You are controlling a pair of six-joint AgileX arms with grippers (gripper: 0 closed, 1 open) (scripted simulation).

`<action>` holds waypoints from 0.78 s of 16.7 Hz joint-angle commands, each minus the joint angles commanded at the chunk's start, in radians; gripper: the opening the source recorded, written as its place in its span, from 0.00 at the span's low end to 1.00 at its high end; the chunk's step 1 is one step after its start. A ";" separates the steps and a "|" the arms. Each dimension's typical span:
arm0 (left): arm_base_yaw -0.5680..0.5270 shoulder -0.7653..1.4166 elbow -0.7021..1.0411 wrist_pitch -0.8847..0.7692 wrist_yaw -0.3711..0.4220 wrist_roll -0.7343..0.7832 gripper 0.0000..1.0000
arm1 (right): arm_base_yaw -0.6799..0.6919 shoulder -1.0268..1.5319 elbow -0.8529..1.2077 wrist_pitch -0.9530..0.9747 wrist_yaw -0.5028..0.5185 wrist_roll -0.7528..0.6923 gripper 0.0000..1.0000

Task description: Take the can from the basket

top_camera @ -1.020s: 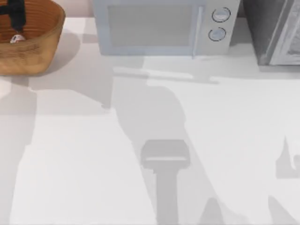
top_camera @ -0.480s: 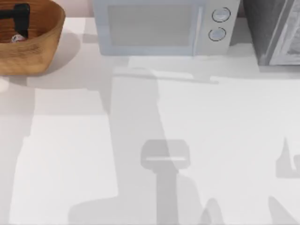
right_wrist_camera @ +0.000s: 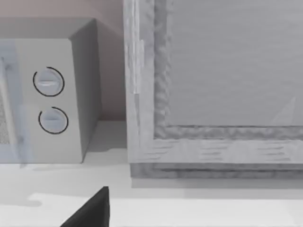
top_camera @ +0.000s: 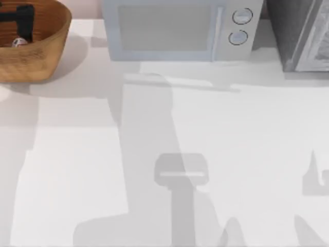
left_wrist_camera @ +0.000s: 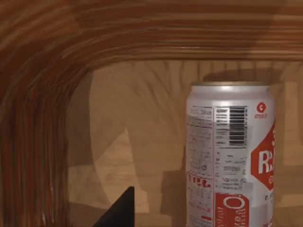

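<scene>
Can (left_wrist_camera: 229,156) lies on its side on the basket floor, basket (top_camera: 49,49) at the far left corner of the surface (top_camera: 231,154). In top view the can (top_camera: 19,42) is a small spot just near-side of the left hand (top_camera: 23,23), which reaches down inside the basket. Left wrist view: can close ahead, off to one side of a dark fingertip (left_wrist_camera: 118,210); ribbed basket wall (left_wrist_camera: 28,118) close behind and beside it. Cannot tell how far the left hand is open; nothing seen in its grip.

Versus half a second ago: left hand sits about the same place, basket and can unmoved.

Room: basket wall hems the can, open top. Microwave (top_camera: 177,31) to the right of the basket, a grey cabinet (top_camera: 300,33) at far right. Right hand is off by these, one fingertip (right_wrist_camera: 90,210) visible; its opening cannot be told.
</scene>
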 joint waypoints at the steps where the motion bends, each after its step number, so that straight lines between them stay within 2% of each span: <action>1: -0.001 0.009 -0.005 0.004 -0.001 -0.001 1.00 | 0.000 0.000 0.000 0.000 0.000 0.000 1.00; 8: -0.015 0.100 -0.028 0.113 -0.004 -0.013 1.00 | 0.000 0.000 0.000 0.000 0.000 0.000 1.00; 13: -0.017 0.114 -0.031 0.130 -0.004 -0.015 1.00 | 0.000 0.000 0.000 0.000 0.000 0.000 1.00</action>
